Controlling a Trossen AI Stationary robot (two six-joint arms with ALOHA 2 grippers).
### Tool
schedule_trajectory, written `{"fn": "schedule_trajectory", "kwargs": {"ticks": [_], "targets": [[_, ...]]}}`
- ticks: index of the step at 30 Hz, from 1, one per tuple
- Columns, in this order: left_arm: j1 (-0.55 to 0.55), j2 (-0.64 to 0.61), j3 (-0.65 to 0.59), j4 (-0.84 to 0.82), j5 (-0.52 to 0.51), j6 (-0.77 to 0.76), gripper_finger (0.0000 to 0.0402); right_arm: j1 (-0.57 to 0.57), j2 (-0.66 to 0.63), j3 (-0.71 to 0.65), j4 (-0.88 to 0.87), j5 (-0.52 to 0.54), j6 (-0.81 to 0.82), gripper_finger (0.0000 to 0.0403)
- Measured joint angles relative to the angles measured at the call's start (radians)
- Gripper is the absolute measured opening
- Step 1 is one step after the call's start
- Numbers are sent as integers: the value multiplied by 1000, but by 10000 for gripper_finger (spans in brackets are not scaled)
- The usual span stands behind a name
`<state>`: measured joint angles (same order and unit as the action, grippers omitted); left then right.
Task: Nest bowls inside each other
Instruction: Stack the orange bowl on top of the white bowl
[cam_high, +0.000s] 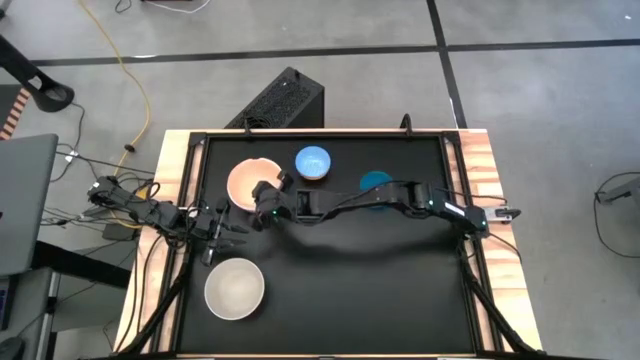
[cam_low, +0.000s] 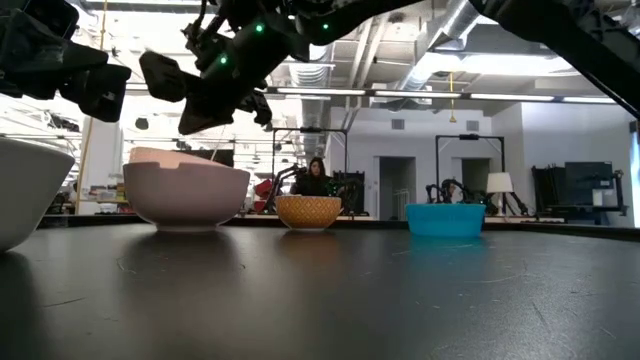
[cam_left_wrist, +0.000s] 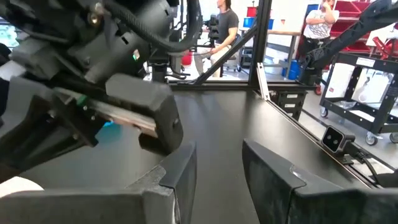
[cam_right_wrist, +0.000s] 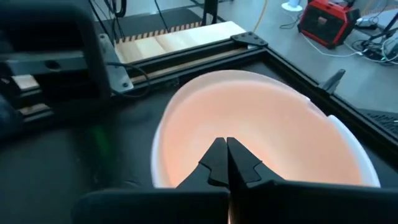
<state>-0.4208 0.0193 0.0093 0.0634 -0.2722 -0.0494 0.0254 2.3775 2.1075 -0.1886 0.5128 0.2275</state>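
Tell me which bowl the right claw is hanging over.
The pink bowl, nested in another pink one. The shut right claw hangs above its inside; the light blue bowl and teal bowl stand apart.

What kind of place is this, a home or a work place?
Probably a robotics lab or workshop. Behind the black table the room is large, with exposed ceiling ducts, metal equipment frames and a red machine on a bare floor with loose cables.
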Motion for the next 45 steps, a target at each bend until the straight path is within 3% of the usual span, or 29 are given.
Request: {"fn": "schedule_trajectory", "kwargs": {"ticks": [17,25,29,35,45], "targets": [[0,2,0,0,0,0,118,4,85,1,58,-5,24,2],[0,2,0,0,0,0,118,-16,47,83,4,26,-123,2],[0,2,0,0,0,0,118,-108,27,165,-35,-105,-139,2],[0,2,0,0,0,0,118,-235,32,145,-40,-318,-67,2],[0,2,0,0,0,0,118,-277,30,14,77,-349,-59,2]]}}
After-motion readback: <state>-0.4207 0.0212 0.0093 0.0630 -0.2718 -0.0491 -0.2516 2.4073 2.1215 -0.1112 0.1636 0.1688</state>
